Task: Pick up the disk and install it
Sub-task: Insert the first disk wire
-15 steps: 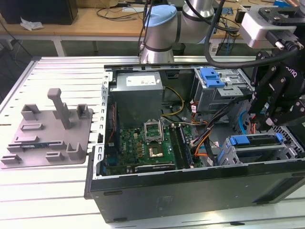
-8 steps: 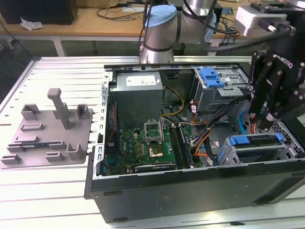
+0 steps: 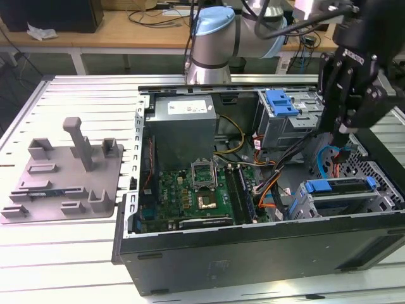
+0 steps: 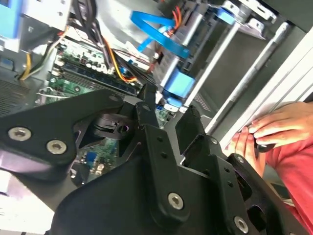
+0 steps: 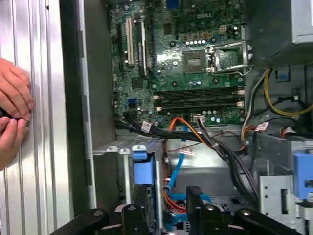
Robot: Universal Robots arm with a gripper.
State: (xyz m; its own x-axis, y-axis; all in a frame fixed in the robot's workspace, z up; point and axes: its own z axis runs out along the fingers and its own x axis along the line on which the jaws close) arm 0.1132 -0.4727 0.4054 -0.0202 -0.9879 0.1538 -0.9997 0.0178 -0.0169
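On the exterior view's left I see a grey moulded fixture tray [image 3: 63, 174] lying on the ribbed metal surface [image 3: 69, 259]. Just beside it, the open computer case [image 3: 253, 250] lies on its side. Inside, the large grey power-supply box [image 3: 183, 130] sits toward the back, with the green motherboard [image 3: 190, 199] in front of it. Further along, a small blue latch [image 3: 281, 101] tops the upper drive cage, and bundles of orange, yellow and black cables [image 3: 269, 190] run across the middle of the case.

On the exterior view's right, my arm's black pincer [image 3: 342, 130] hangs over the case's corner. In the first wrist view the pincer [image 5: 164, 205] stands partly open, its fingers [image 5: 195, 196] apart and holding nothing. The disk [image 3: 345, 195] sits in the lower drive cage at that corner, below the pincer and apart from it. Its blue carrier front [image 3: 319, 185] faces the cables. In the first wrist view the same blue front [image 5: 143, 171] stands just ahead of the parted fingers.

A person's hand [image 5: 12, 105] rests on the surface beside the case wall. In the second wrist view that hand [image 4: 276, 127] shows with a red sleeve [image 4: 296, 169].
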